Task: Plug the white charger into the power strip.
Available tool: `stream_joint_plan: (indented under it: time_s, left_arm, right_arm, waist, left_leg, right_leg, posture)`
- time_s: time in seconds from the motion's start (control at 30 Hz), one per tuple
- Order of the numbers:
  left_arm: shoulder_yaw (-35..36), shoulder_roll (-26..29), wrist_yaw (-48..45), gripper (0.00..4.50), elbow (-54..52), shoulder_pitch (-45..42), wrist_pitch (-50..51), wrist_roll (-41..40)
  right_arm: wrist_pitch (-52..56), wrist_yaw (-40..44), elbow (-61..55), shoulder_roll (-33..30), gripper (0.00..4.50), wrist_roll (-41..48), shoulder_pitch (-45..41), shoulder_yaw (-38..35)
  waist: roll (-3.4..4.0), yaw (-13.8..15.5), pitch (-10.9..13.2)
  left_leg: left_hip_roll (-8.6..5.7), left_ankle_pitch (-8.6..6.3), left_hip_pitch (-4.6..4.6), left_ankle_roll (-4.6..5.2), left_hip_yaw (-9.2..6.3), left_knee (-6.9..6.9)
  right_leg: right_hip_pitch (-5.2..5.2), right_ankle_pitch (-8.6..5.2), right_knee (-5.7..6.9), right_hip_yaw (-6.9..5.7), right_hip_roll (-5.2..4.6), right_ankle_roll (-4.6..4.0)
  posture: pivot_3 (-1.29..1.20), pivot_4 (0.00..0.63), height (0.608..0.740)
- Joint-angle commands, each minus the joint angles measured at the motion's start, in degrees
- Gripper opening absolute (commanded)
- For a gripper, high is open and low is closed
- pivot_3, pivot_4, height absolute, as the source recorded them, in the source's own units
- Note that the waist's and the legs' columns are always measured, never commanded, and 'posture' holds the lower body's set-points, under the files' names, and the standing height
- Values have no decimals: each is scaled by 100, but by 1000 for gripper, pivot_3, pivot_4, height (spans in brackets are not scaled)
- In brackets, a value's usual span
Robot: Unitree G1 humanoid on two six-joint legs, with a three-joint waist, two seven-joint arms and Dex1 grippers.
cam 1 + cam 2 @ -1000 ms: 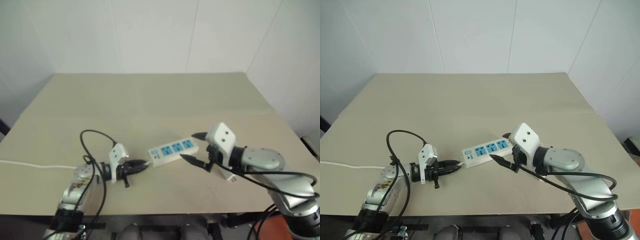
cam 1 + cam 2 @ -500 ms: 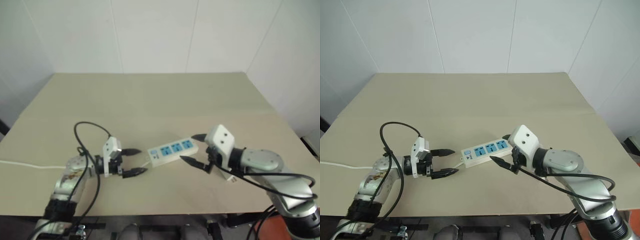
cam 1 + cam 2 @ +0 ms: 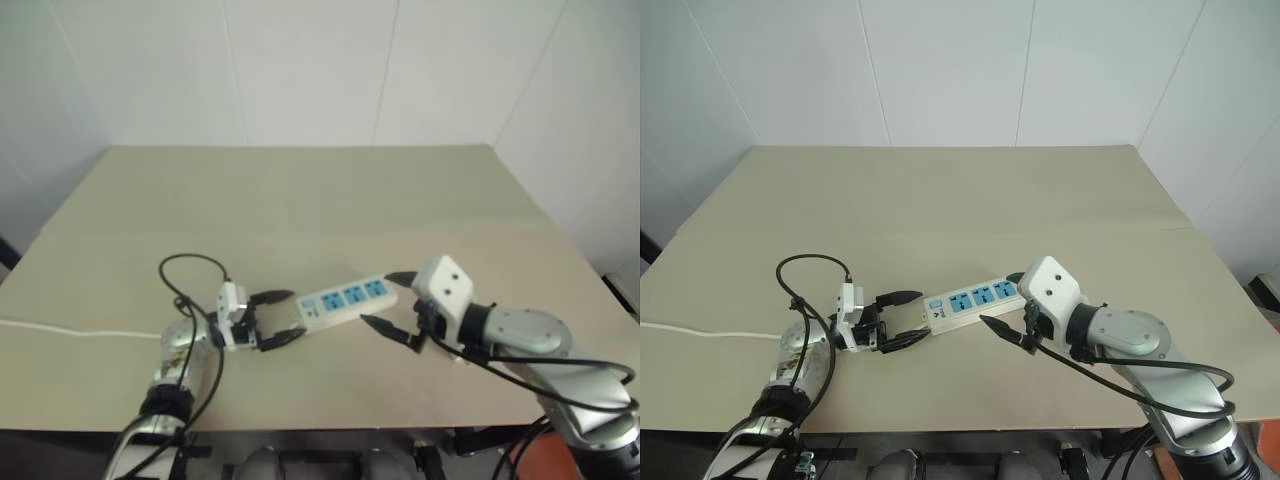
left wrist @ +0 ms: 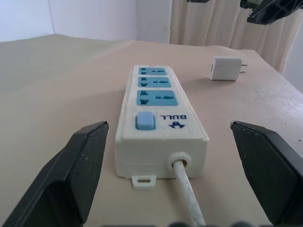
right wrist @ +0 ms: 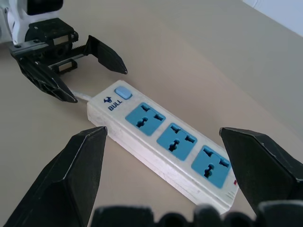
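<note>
White three-socket power strip with blue faces (image 3: pixel 971 301) lies flat on the tan table (image 3: pixel 940 200). Left gripper (image 3: pixel 902 319) sits spread wide at its switch end; right gripper (image 3: pixel 1005 305) hovers wide apart at the other end. Small white cube charger (image 4: pixel 227 68) rests on the table just past the strip, nothing holding it.

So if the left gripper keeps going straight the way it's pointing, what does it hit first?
Most likely the power strip: the open left gripper faces its switch end, where the cord exits.
</note>
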Motion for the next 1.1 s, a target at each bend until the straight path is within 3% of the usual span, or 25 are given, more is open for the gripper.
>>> stream_joint_plan:
  time_s: [0.03,0.3,0.53,0.93,1.1]
  left_arm:
    - [5,-126,-83,4488,417,-246,-464,87]
    - [-26,-282,-208,4488,894,-501,-817,188]
    - [-206,-196,303,4488,1140,-539,-955,745]
    - [-158,-274,176,4488,1136,-492,-721,640]
    - [-143,-306,163,3329,1147,-485,-729,647]
  right_arm:
    - [21,-86,-245,7,4500,4,-13,-162]
    - [42,-178,-288,9,4500,-18,18,-159]
    - [35,-237,-299,12,4500,-31,44,-185]
    - [39,-279,-258,9,4500,-22,27,-127]
    - [35,-273,-254,0,4500,-24,32,-133]
  waist:
    - [0,3,0]
    - [2,4,-1]
    - [7,0,-4]
    - [19,-7,-13]
    - [26,-4,-17]
  left_leg:
    - [0,0,0,0,0,1]
    - [-2,0,-1,0,-1,1]
    - [-3,0,1,0,-2,1]
    - [-3,0,5,0,-1,0]
    - [-3,0,3,0,-1,0]
  right_leg:
    - [1,0,0,0,-1,1]
    - [1,1,0,0,-1,1]
    - [2,0,1,0,-1,3]
    - [3,-4,3,0,0,9]
    - [3,-4,1,1,-1,10]
  posture:
    - [0,150,740]
    - [0,150,740]
    - [0,150,740]
    - [0,150,740]
    - [0,150,740]
